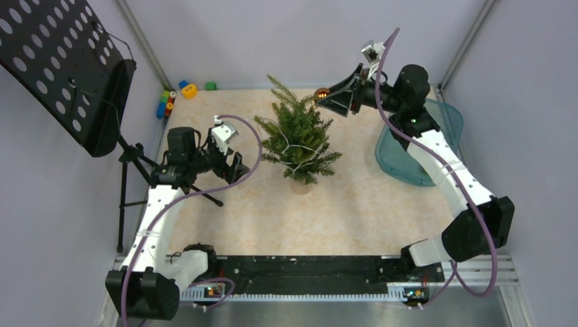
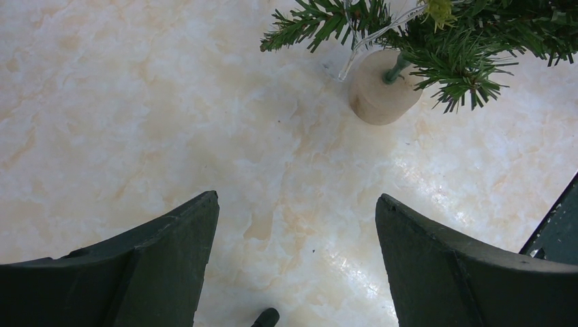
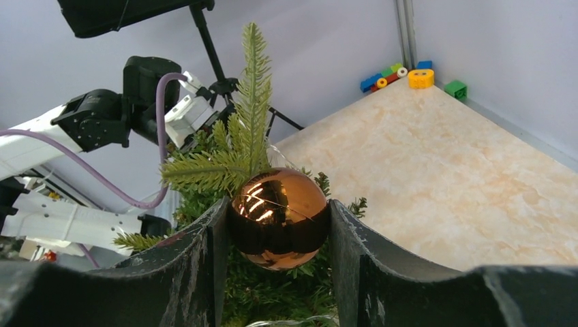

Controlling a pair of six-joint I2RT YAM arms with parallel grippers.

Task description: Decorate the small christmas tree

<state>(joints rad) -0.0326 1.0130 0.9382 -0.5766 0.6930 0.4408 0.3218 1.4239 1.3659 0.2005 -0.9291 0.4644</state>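
The small christmas tree (image 1: 298, 139) stands mid-table on its round pale wooden base (image 1: 300, 185), with a white light string wound round it. My right gripper (image 1: 326, 95) is shut on a shiny copper bauble (image 3: 278, 218) and holds it beside the upper right branches, near the tree's top sprig (image 3: 253, 95). The bauble also shows in the top view (image 1: 320, 93). My left gripper (image 1: 232, 165) is open and empty, just left of the tree above the table. In the left wrist view the base (image 2: 382, 88) and low branches (image 2: 470, 41) lie ahead of its fingers (image 2: 177, 245).
A teal tray (image 1: 436, 136) lies at the right under the right arm. Coloured toy blocks (image 1: 178, 94) sit in the far left corner. A black perforated stand on a tripod (image 1: 68, 68) is at the left edge. Grey walls enclose the table.
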